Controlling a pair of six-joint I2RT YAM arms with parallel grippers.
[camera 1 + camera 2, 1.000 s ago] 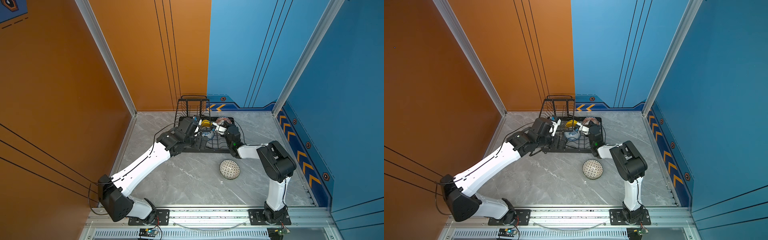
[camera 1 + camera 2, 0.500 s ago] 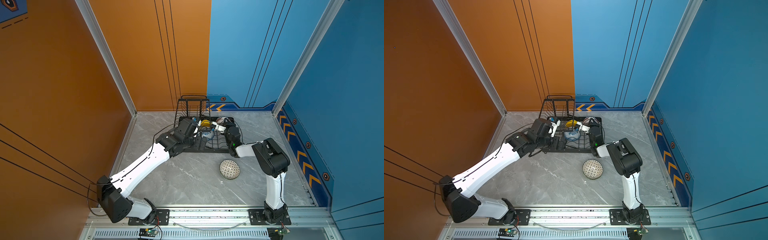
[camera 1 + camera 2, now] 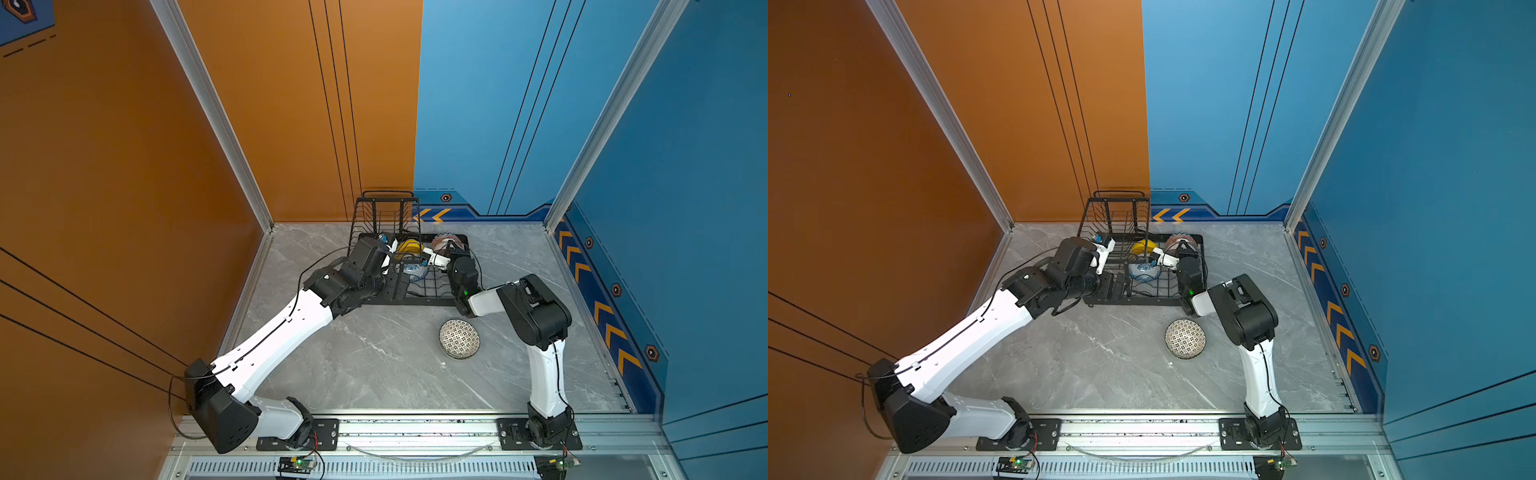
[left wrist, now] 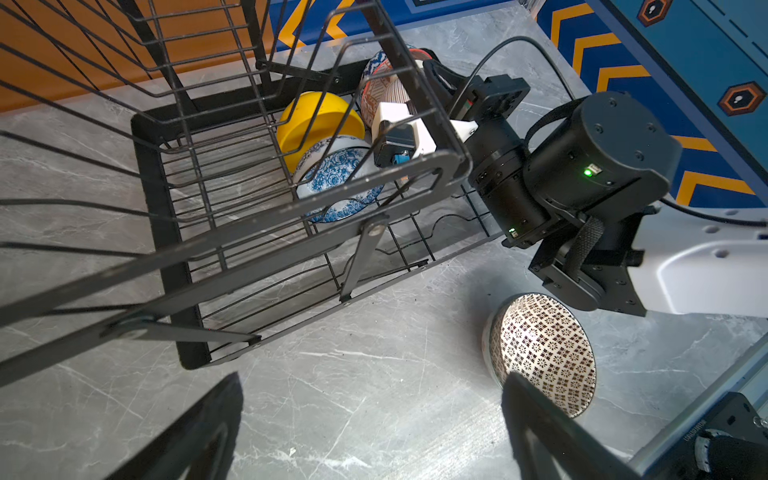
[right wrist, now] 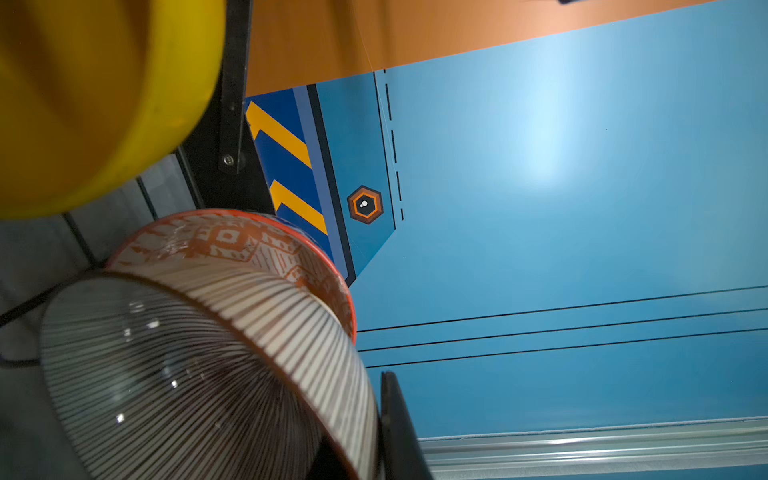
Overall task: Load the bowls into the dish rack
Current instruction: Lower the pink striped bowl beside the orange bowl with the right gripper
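Observation:
The black wire dish rack (image 3: 419, 300) (image 3: 1133, 302) (image 4: 166, 232) stands at the back. In it sit a yellow bowl (image 3: 409, 247) (image 4: 316, 120) (image 5: 83, 104), a blue-white floral bowl (image 3: 415, 270) (image 4: 336, 183) and an orange-white patterned bowl (image 5: 232, 241). My right gripper (image 3: 432, 256) (image 3: 1160, 258) (image 5: 374, 415) is shut on the rim of the pink lined bowl (image 3: 444, 241) (image 5: 187, 353) over the rack's right side. My left gripper (image 3: 397, 287) (image 4: 370, 432) hangs open and empty by the rack's front left corner. A black-white geometric bowl (image 3: 459, 338) (image 3: 1185, 338) (image 4: 544, 349) lies on the floor.
The rack's raised upper basket (image 3: 386, 212) (image 4: 124, 62) overhangs its left half, close to my left wrist. Orange and blue walls enclose the grey marble floor (image 3: 374, 365). A metal rail (image 3: 415, 428) carries both arm bases at the front.
The right arm's elbow has swung slightly inward toward the rack while its gripper stays shut on the pink lined bowl. The left arm has hardly moved.

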